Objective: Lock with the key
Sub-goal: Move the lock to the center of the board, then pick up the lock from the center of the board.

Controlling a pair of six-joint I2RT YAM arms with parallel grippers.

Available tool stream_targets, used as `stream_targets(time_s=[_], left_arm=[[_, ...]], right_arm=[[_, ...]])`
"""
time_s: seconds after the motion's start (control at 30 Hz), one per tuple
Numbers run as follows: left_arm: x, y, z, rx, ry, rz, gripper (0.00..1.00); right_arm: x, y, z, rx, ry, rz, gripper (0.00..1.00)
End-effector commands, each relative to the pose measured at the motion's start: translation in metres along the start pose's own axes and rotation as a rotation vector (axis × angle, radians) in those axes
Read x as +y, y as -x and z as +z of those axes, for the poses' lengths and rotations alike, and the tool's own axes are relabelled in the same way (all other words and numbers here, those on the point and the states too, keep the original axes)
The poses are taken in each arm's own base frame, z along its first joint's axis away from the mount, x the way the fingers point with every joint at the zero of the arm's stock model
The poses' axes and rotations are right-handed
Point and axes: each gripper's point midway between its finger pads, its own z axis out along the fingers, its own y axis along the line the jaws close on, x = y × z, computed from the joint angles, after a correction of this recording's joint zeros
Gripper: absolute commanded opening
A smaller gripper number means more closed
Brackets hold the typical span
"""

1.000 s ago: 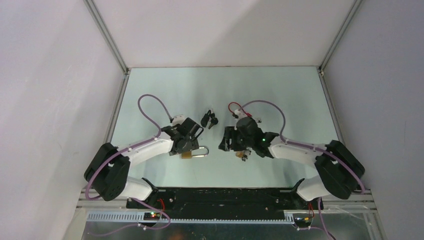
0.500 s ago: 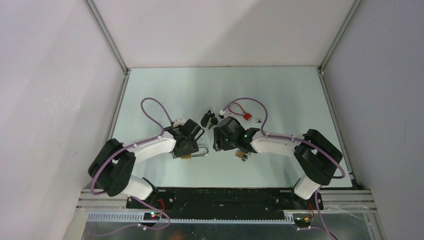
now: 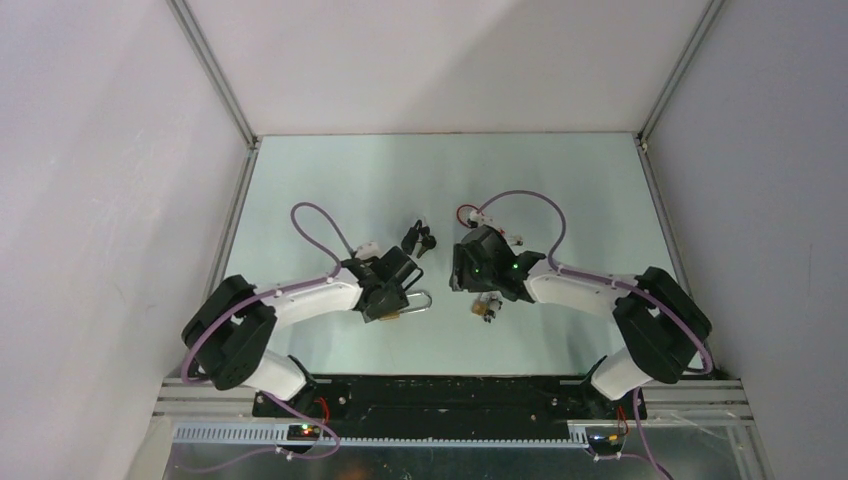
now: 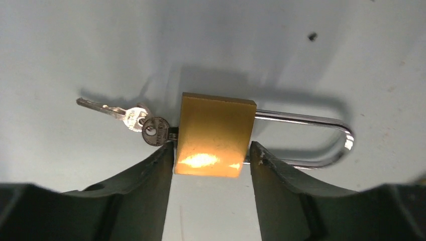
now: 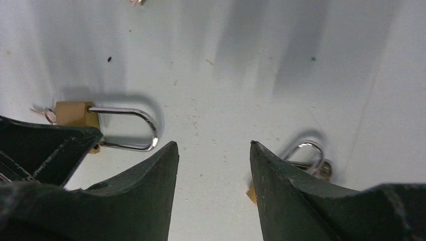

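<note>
Brass padlock (image 4: 213, 135) lies flat on the pale table (image 4: 75, 50), left of centre and near the front edge, with its long steel shackle (image 4: 321, 123) pointing toward the right arm's side. A key (image 4: 155, 131) sits in the end of the body opposite the shackle, and a spare key (image 4: 113, 110) on the same ring lies on the table beside it. The left gripper (image 4: 211, 148) has come down over the padlock and its jaws have closed in on the body, one fingertip against each end. Whether the shackle's free leg is seated in the body cannot be told. The right gripper (image 5: 213, 145) hangs over bare table a little to the right, jaws apart and holding nothing. A second, smaller padlock (image 5: 311, 160) lies just beside its right finger, and a dark bunch of keys (image 3: 418, 238) rests farther back between the two arms.
</note>
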Motion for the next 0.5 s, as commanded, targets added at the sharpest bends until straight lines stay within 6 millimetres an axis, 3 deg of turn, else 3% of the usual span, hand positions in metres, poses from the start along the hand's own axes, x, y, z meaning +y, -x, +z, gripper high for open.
stream_targets(time_s=[0.0, 0.1, 0.17, 0.47], left_arm=[[-0.032, -0.006, -0.003, 0.028, -0.078, -0.044, 0.65], [-0.023, -0.003, 0.001, -0.005, -0.048, -0.001, 0.82], [-0.016, 0.000, 0.005, -0.023, -0.026, 0.015, 0.86], [0.000, 0.011, 0.014, -0.073, 0.044, 0.075, 0.74]], right_arm=[[-0.011, 0.020, -0.019, -0.073, 0.000, 0.051, 0.58], [-0.018, 0.021, -0.025, -0.082, 0.004, 0.067, 0.59], [-0.020, 0.021, -0.029, -0.088, 0.009, 0.073, 0.59], [-0.021, 0.018, -0.034, -0.088, 0.030, 0.090, 0.59]])
